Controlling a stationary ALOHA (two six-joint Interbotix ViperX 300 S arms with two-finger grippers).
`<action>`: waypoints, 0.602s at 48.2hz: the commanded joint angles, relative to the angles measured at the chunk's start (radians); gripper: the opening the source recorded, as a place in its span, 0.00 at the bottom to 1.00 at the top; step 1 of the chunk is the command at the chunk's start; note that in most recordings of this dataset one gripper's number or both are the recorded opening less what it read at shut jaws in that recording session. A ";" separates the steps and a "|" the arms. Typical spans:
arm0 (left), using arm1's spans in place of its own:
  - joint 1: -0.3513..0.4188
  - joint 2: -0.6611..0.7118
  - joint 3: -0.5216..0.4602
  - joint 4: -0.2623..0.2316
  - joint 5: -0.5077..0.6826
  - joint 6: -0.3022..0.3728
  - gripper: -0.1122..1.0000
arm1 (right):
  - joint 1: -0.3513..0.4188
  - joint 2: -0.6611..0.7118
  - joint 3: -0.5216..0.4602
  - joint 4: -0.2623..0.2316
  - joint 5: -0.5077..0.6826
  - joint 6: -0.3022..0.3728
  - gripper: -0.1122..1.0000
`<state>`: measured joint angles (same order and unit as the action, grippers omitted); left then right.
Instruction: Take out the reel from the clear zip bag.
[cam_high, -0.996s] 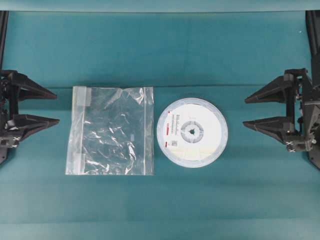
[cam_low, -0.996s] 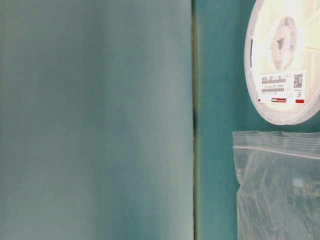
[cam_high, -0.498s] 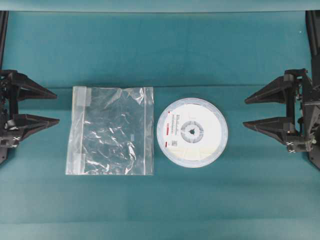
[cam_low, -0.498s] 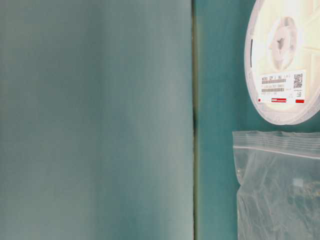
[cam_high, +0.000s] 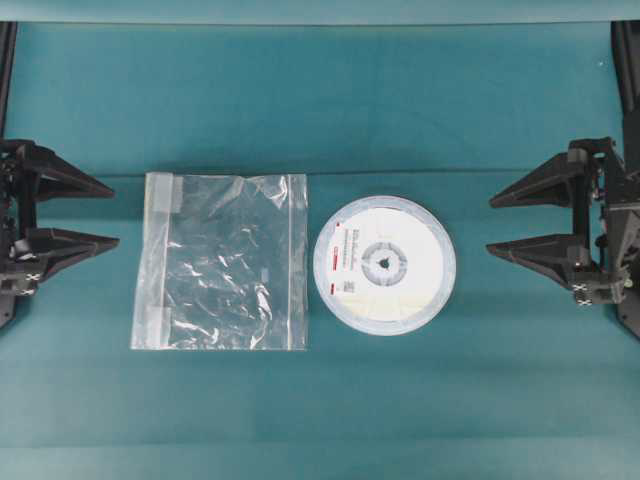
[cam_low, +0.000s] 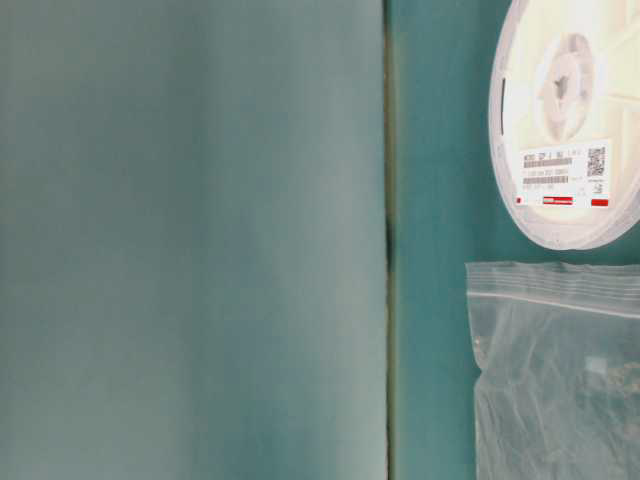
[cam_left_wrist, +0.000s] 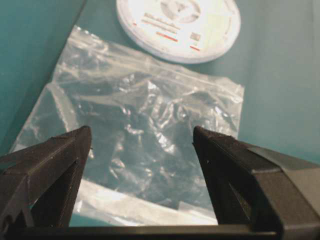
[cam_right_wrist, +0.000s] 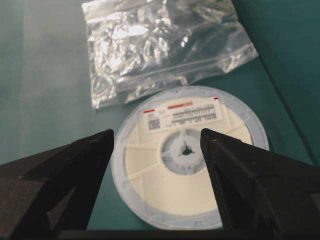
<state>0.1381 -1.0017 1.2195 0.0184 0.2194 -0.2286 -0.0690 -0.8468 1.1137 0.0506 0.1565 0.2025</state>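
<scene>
Already reel (cam_high: 384, 264) lies flat on teal table (cam_high: 330, 100), just right of clear zip bag (cam_high: 222, 262), fully outside it. Bag flat, crinkled, looks empty. My left gripper (cam_high: 98, 214) and right gripper (cam_high: 503, 224) both parked at edges, fingers spread, holding nothing. Reel reads stiff, light, slick; I'd pinch rim. Bag limp, slippery; grab corner.

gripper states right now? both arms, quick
Left gripper: open, holding nothing.
Right gripper: open, holding nothing.
</scene>
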 joint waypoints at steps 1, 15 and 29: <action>-0.002 0.005 -0.026 0.002 -0.006 0.002 0.90 | 0.003 0.002 -0.009 -0.003 -0.005 -0.008 0.87; -0.002 0.005 -0.025 0.002 -0.005 0.002 0.90 | 0.005 0.002 -0.009 -0.003 0.011 -0.006 0.87; -0.002 0.005 -0.026 0.002 -0.005 0.000 0.90 | 0.003 -0.011 -0.009 -0.003 0.015 -0.005 0.87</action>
<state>0.1381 -1.0017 1.2195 0.0184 0.2178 -0.2286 -0.0675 -0.8544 1.1137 0.0506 0.1764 0.2025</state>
